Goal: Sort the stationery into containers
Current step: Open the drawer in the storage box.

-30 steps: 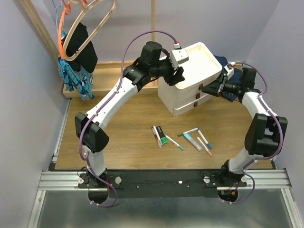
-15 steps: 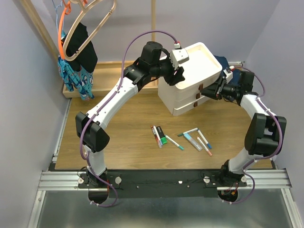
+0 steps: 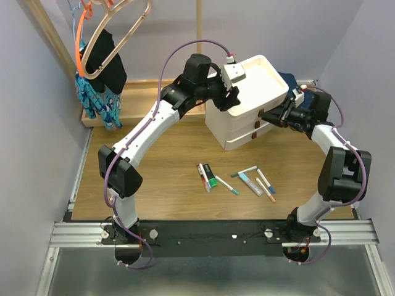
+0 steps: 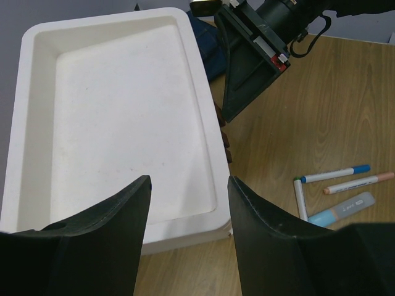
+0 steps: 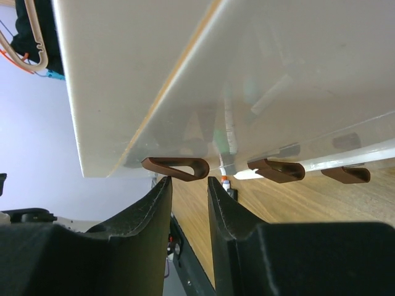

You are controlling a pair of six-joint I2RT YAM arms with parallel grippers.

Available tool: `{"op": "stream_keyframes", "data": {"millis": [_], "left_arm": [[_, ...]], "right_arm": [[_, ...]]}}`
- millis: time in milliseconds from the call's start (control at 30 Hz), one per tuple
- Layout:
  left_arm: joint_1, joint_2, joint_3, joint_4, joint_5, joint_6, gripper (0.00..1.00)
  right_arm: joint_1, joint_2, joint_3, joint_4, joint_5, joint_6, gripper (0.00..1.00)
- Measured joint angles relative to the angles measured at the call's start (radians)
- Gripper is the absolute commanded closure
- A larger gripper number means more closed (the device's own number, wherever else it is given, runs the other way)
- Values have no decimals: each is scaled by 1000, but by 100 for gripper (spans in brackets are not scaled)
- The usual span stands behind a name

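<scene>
The white three-drawer unit (image 3: 247,117) stands at the back right, its shallow tray top (image 4: 37,123) empty. My left gripper (image 3: 227,98) hovers open over the tray's near-left corner (image 4: 188,182). My right gripper (image 3: 273,117) is slightly open, its tips (image 5: 188,180) right at the top drawer's brown pull tab (image 5: 179,168), not clamped on it. On the table lie a thick black-and-green marker (image 3: 210,176), a white marker (image 3: 202,177), green-capped markers (image 3: 226,185), a pale blue tube (image 3: 250,183), a blue-capped marker (image 3: 266,180) and an orange-capped marker (image 3: 266,190).
Two more brown tabs (image 5: 276,171) sit on the lower drawers. A dark blue cloth (image 3: 290,80) lies behind the unit. Hangers with clothes (image 3: 99,68) hang over the wooden rack base (image 3: 142,98) at the back left.
My right gripper has moved a little left, up to the top drawer's tab. The left arm and the markers have not moved.
</scene>
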Motion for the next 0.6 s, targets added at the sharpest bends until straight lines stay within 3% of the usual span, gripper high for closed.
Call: {"op": "stream_keyframes", "data": {"millis": [333,600], "left_arm": [[0,22,0,0,-1,0,38],[0,24,0,0,-8,0,38]], "right_arm": [[0,0,-23,76,0,56,69],[0,0,-52,136,-1,98,93]]}}
